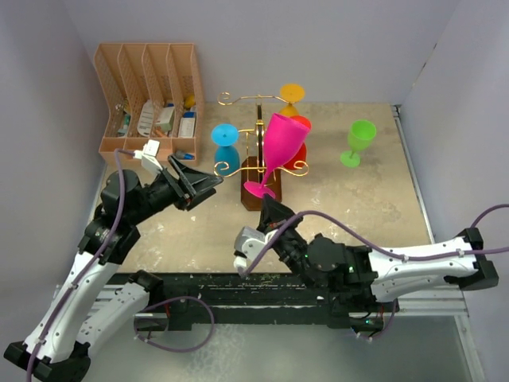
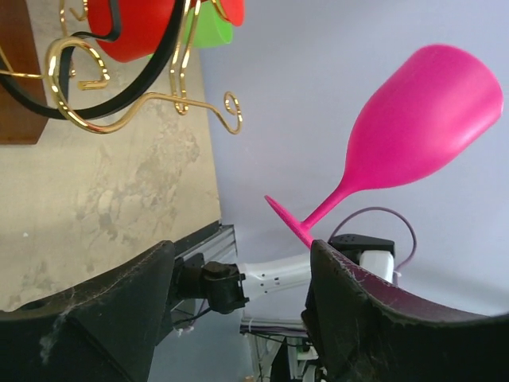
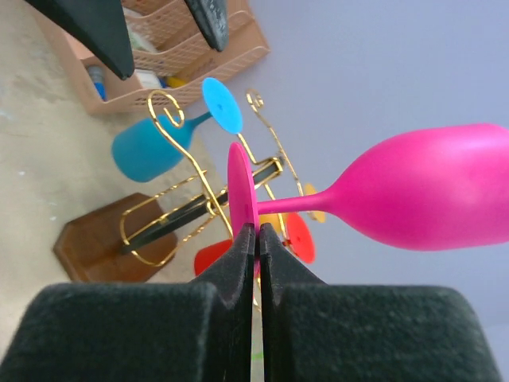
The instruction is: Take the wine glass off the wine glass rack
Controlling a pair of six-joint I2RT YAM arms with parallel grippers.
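While the right gripper (image 3: pixel 256 231) pinches the pink wine glass (image 3: pixel 413 199) by its foot, seemingly clear of the wine glass rack (image 1: pixel 249 169), the left gripper (image 1: pixel 208 185) gapes at its nine o'clock.

Hot pink wine glass (image 1: pixel 284 142). Gold wire wine glass rack (image 1: pixel 259 119), dark brown base (image 1: pixel 250 171). Left of it blue glass (image 1: pixel 226 151), right red glass (image 1: pixel 301 122), far orange glass (image 1: pixel 292 94), further right lime green glass (image 1: pixel 358 142). Tan organiser (image 1: pixel 147 87) far left. Mottled beige table (image 1: pixel 358 215).
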